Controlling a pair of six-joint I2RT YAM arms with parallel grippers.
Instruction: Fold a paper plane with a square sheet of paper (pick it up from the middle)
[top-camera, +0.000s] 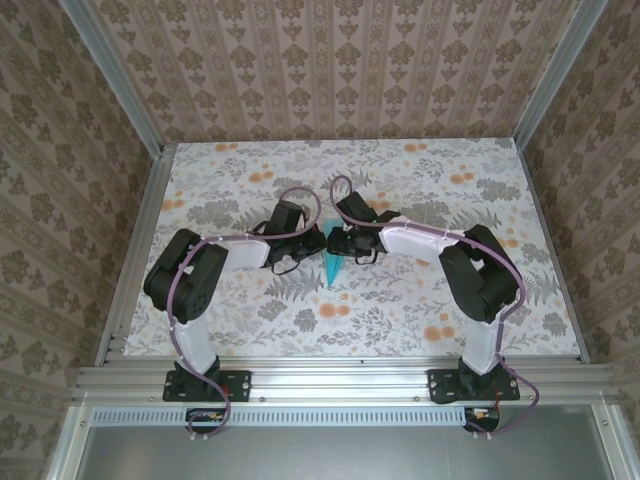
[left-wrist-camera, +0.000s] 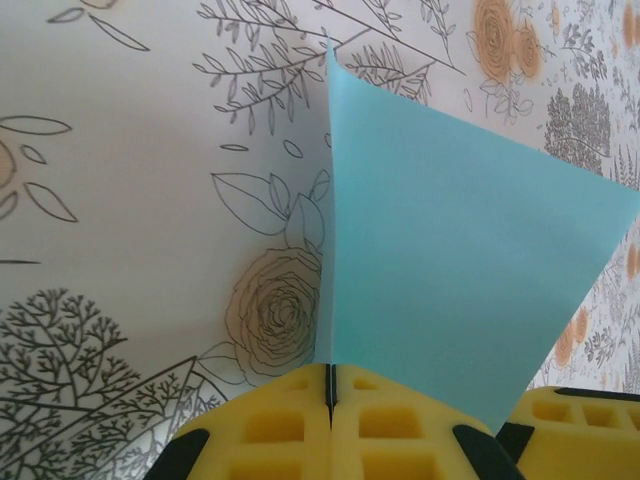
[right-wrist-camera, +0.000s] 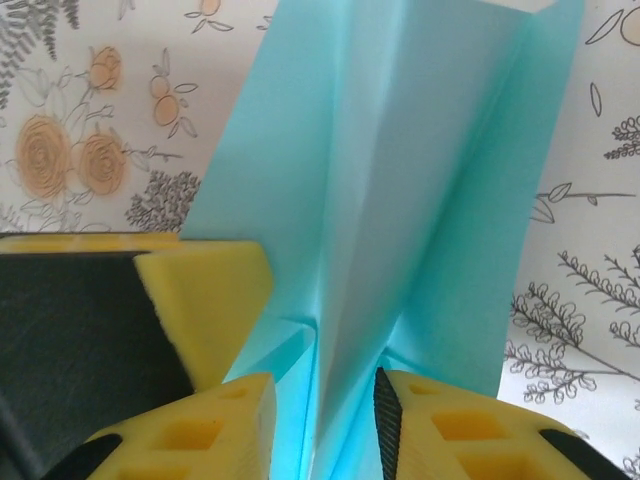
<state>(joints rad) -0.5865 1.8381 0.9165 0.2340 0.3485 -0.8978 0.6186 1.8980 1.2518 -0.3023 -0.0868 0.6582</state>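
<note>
The left claw (left-wrist-camera: 330, 388) is clamped shut on the centre fold of the paper plane (left-wrist-camera: 450, 280), steadying it over the worktop (top-camera: 400, 320), probably so the right claw (right-wrist-camera: 325, 400), jaws apart astride the keel, can pinch the crease

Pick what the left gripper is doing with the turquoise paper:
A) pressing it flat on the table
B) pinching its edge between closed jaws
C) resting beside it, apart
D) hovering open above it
B: in the left wrist view the left gripper has its jaws pressed together, and the edge of the paper plane runs into the seam between them.
</note>
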